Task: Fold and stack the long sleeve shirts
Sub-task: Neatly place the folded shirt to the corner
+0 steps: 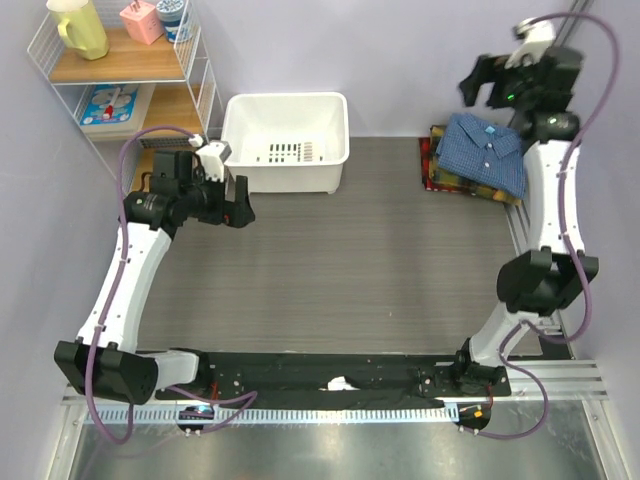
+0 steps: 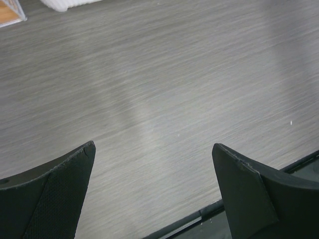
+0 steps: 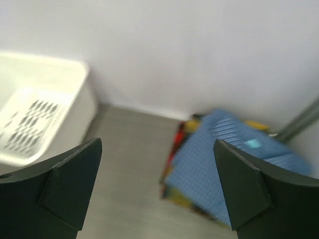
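Three shirts: you see them folded and stacked at about 2 o'clock on the table (image 1: pixel 330 270), the blue shirt (image 1: pixel 485 152) lying on top of the yellow-and-dark plaid shirt and a red one, whose edges show along the stack's left and near sides.
right gripper (image 1: pixel 483 92): you have it raised over the far right corner, just beyond the stack at about 1 o'clock. Its jaws are spread wide and hold nothing, and its wrist view looks down on the blue shirt.
left gripper (image 1: pixel 243 203): it hangs at about 10 o'clock, near the left corner of the white basket (image 1: pixel 290 180). Its jaws are wide apart and empty, with bare table below in your wrist view.
white basket: it sits at 12 o'clock by the far wall, apart from the shirts.
wire rack (image 1: pixel 120 65): it stands at 11 o'clock.
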`<action>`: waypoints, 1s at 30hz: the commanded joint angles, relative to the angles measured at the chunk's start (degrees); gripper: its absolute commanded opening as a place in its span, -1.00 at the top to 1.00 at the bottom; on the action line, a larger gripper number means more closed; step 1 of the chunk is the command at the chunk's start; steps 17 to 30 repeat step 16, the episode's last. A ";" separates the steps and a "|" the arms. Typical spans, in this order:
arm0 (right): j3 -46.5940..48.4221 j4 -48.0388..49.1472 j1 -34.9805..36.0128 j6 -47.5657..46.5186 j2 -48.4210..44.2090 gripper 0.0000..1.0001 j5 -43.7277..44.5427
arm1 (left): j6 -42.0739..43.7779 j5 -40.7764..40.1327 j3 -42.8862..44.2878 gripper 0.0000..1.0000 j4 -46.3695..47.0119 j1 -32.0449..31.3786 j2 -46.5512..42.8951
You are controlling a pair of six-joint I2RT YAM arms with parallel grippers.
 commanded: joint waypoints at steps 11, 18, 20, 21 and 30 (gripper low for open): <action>-55.79 -5.24 23.63 0.19 -31.86 -0.99 2.23 | 4.50 -7.12 -15.37 -1.00 -6.12 0.88 -9.40; -61.80 -6.64 24.96 -2.71 -40.91 -0.99 4.68 | 7.21 -8.88 -18.20 -1.00 -6.04 0.80 -12.64; -61.80 -6.64 24.96 -2.71 -40.91 -0.99 4.68 | 7.21 -8.88 -18.20 -1.00 -6.04 0.80 -12.64; -61.80 -6.64 24.96 -2.71 -40.91 -0.99 4.68 | 7.21 -8.88 -18.20 -1.00 -6.04 0.80 -12.64; -61.80 -6.64 24.96 -2.71 -40.91 -0.99 4.68 | 7.21 -8.88 -18.20 -1.00 -6.04 0.80 -12.64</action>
